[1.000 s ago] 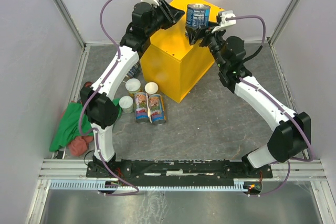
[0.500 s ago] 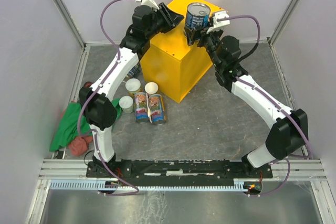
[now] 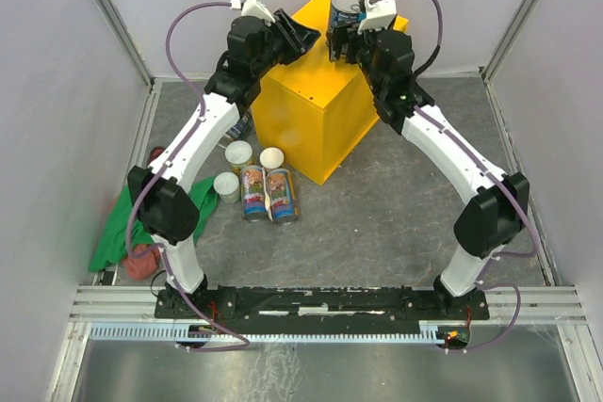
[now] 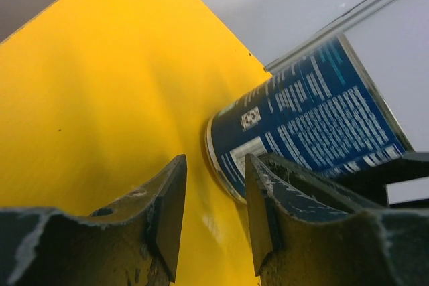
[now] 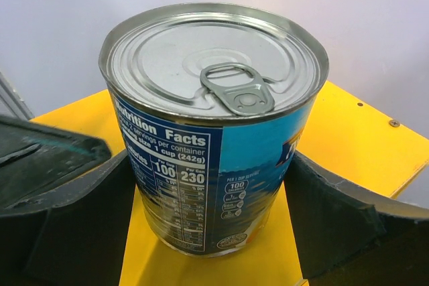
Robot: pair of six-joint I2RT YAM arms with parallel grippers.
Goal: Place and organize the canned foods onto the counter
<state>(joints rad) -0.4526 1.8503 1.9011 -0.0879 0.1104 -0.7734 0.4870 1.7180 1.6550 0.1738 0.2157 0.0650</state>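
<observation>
The floor (image 3: 377,214) is grey and stone-patterned, closed in by plain pale walls (image 3: 57,91) with metal uprights in the far corners. A metal rail (image 3: 320,303) runs along the near edge, where both arm bases are bolted. At the left edge a green cloth (image 3: 118,228) lies crumpled on the floor, with a reddish bundle (image 3: 143,259) touching its near side.

The counter (image 3: 301,115), a tall bright yellow box, stands on the floor towards the far wall, one corner turned to the arms. Over its top, at the far side, is a blue-labelled can (image 5: 214,98), upright, its silver pull-tab lid facing up. The right gripper (image 3: 345,37) clasps this can, one dark finger against each side of the label. Whether the can's base touches the yellow top cannot be told.

The left gripper (image 4: 214,192) hangs over the counter's top just beside that can. Its jaws are part open, leaving a gap with nothing in it.

On the floor between the counter and the cloth, three small pale-lidded cans (image 3: 239,152) stand upright in a loose cluster. Two tall slim cans (image 3: 254,192) with colourful labels lie side by side, touching, just nearer than them. Part of another can (image 3: 244,126) shows behind the left arm, close to the counter's left face.
</observation>
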